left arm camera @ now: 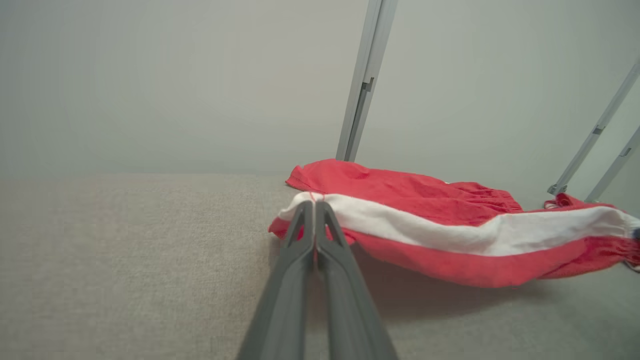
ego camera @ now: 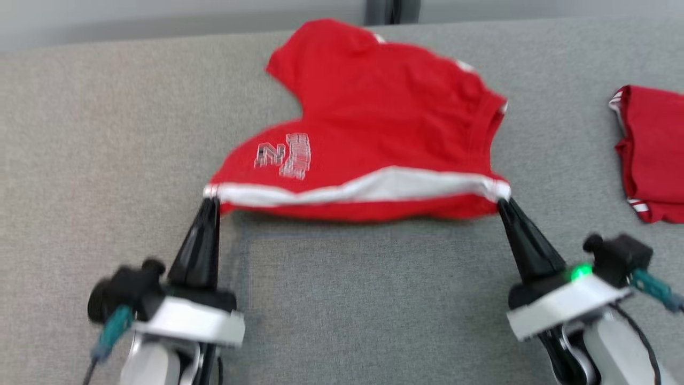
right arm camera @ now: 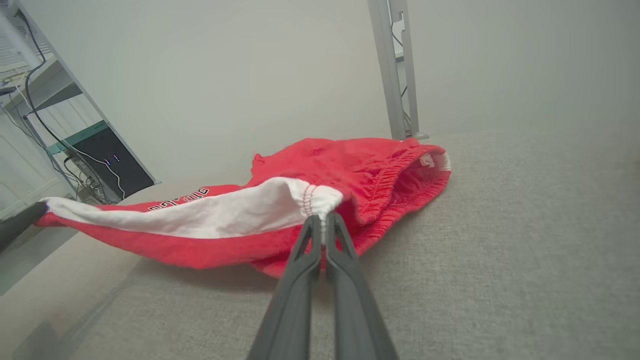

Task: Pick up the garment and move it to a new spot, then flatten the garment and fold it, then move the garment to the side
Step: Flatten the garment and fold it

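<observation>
Grey woven cloth covers the worktop (ego camera: 342, 299), and a dark upright post (ego camera: 393, 9) stands at its far edge. The red garment (ego camera: 374, 117) lies just on the robot's side of that post, its far part resting on the cloth. Its white band (ego camera: 385, 184) is stretched crosswise and raised a little, judging by the shadow beneath it. The left pincer (ego camera: 211, 202), nearer the robot and left of the post, is pressed together on the band's left end. The right pincer (ego camera: 502, 202), nearer the robot and right of the post, pinches the other end. Neither arm is nearer, so any carry or fold would likely need both moving together along that crosswise line. A second red cloth (ego camera: 652, 149), well right of the post, is cut off by the frame. The garment's pale lettering (ego camera: 286, 155) is blurred and its underside is hidden.
</observation>
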